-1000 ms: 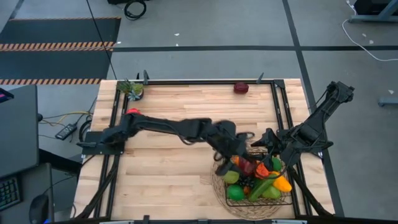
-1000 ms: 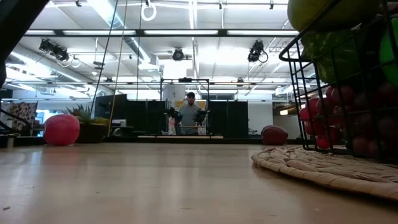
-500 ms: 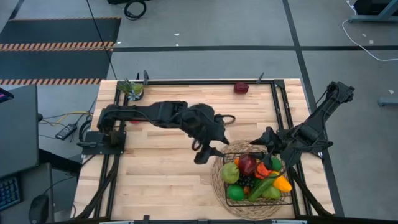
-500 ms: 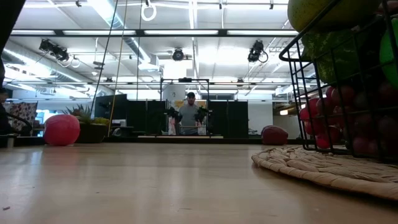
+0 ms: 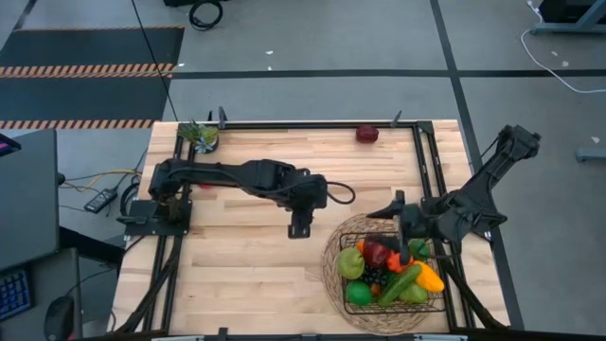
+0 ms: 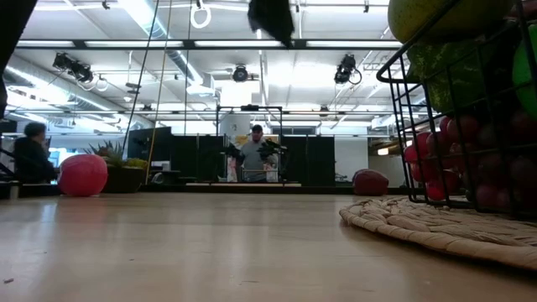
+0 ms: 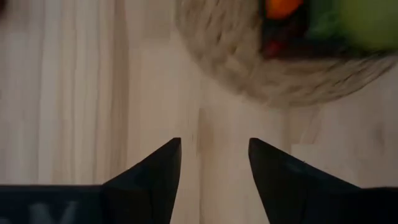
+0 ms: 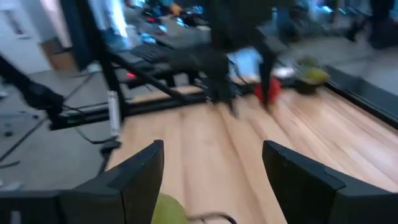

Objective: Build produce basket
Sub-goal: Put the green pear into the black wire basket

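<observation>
Pulled back from the basket (image 5: 393, 275) of produce (image 5: 379, 254), the left tool (image 5: 299, 227) hangs empty, fingers apart, above bare table (image 5: 237, 256); right tool (image 5: 401, 218), apart, waits at the basket's edge. Next: fetch the dark red fruit (image 5: 366, 134) at the far edge.

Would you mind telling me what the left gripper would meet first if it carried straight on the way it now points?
The left gripper points down at bare wooden table, fingers apart and empty, so it would probably meet the wood first; the round tan woven mat lies just ahead.

Produce (image 5: 390, 272) in basket (image 5: 428, 304), basket on mat (image 5: 330, 275), table's right.
</observation>
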Robot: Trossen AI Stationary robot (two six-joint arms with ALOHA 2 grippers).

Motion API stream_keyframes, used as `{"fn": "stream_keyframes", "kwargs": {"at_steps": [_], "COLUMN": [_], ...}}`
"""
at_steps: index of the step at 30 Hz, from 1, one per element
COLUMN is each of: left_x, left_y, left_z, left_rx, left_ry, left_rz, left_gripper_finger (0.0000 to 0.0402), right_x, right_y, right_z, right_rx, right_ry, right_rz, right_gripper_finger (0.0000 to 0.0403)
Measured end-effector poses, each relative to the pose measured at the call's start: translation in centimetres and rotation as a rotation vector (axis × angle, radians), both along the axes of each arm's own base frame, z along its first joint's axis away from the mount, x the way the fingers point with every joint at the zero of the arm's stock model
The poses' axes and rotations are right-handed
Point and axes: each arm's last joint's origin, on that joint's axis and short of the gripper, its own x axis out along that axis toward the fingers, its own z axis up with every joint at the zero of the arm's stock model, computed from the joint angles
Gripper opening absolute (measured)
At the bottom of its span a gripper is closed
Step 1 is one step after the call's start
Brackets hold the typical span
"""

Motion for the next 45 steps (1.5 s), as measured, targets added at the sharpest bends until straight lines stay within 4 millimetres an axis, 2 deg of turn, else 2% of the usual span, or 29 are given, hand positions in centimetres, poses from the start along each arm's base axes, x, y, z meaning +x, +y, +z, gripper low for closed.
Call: {"fn": "stream_keyframes", "kwargs": {"at_steps": [6, 11, 16, 18, 24, 28, 31, 37, 40, 45], "left_x": [-0.3, -0.6, -1.8, -2.6, -6.2, -8.4, -9.5, -10.8, -11.2, -11.4], "left_y": [0.7, 1.1, 1.8, 2.2, 3.1, 3.1, 2.8, 2.1, 1.9, 2.0], "left_z": [-3.1, -4.8, -4.2, -3.6, -2.8, -3.0, -3.8, -6.5, -7.5, -8.7], "left_rx": [0.008, 0.017, 0.026, 0.021, -0.003, -0.023, -0.046, -0.075, -0.08, -0.074], "left_ry": [0.106, 0.163, 0.112, 0.039, -0.141, -0.226, -0.252, -0.264, -0.268, -0.268], "left_rz": [0.021, 0.025, 0.03, 0.038, 0.082, 0.103, 0.119, 0.127, 0.124, 0.119], "left_gripper_finger": [0.0184, 0.0173, 0.0157, 0.0148, 0.0125, 0.0117, 0.0113, 0.0112, 0.0112, 0.0112], "right_x": [2.5, 5.3, 7.9, 8.8, 11.1, 13.3, 15.0, 18.0, 18.3, 17.0], "right_y": [1.5, 2.4, 3.9, 4.5, 5.8, 5.6, 4.7, 2.1, 1.8, 2.0], "right_z": [0.5, 0.6, 1.6, 2.2, 4.4, 5.1, 5.0, 3.6, 2.4, 1.6], "right_rx": [-0.036, -0.146, -0.212, -0.217, -0.19, -0.181, -0.184, -0.018, 0.053, 0.12], "right_ry": [-0.134, 0.049, 0.27, 0.322, 0.462, 0.599, 0.739, 1.02, 1.139, 1.307], "right_rz": [0.07, 0.035, -0.002, -0.014, 0.012, 0.033, 0.058, 0.041, 0.034, -0.054], "right_gripper_finger": [0.0275, 0.0275, 0.0275, 0.0275, 0.0275, 0.0275, 0.0275, 0.0275, 0.0275, 0.0275]}}
